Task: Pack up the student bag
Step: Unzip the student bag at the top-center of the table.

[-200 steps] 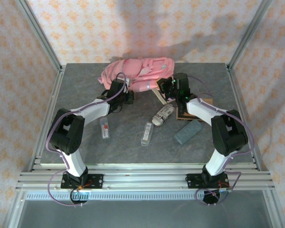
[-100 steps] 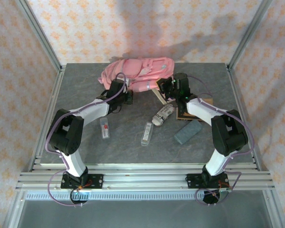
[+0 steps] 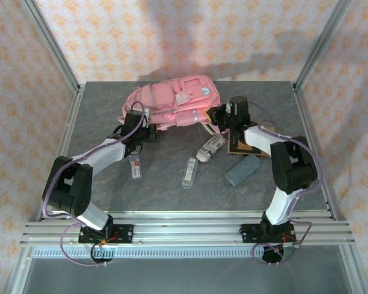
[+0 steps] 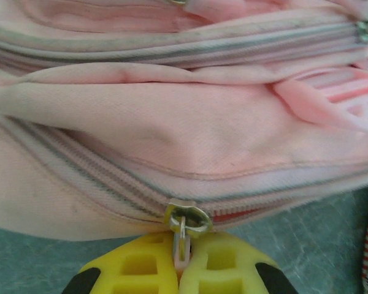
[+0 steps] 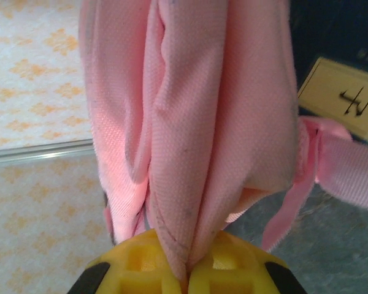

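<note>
The student bag [image 3: 172, 101], a large pink backpack, lies at the back middle of the table. My left gripper [image 3: 146, 130] is at the bag's near left edge. In the left wrist view its yellow fingers [image 4: 141, 269] are shut on the pale zip pull [image 4: 181, 242] that hangs from the metal slider [image 4: 187, 218]. To the right of the slider the zip gapes a little. My right gripper [image 3: 219, 116] is at the bag's near right corner. Its fingers [image 5: 233, 269] are shut on a fold of the pink fabric [image 5: 190, 153]. A pink strap [image 5: 343, 165] trails to the right.
In front of the bag lie a small clear case [image 3: 135, 165], a clear tube-like case [image 3: 190, 173], a striped packet [image 3: 210, 148], a grey-blue pouch [image 3: 242, 171] and a brown board [image 3: 251, 139] under the right arm. Metal frame posts stand at the table's corners.
My left gripper has moved left along the bag with the zip pull in it. The bag has spread wider to the left. The right gripper has shifted slightly right, still holding the fabric.
</note>
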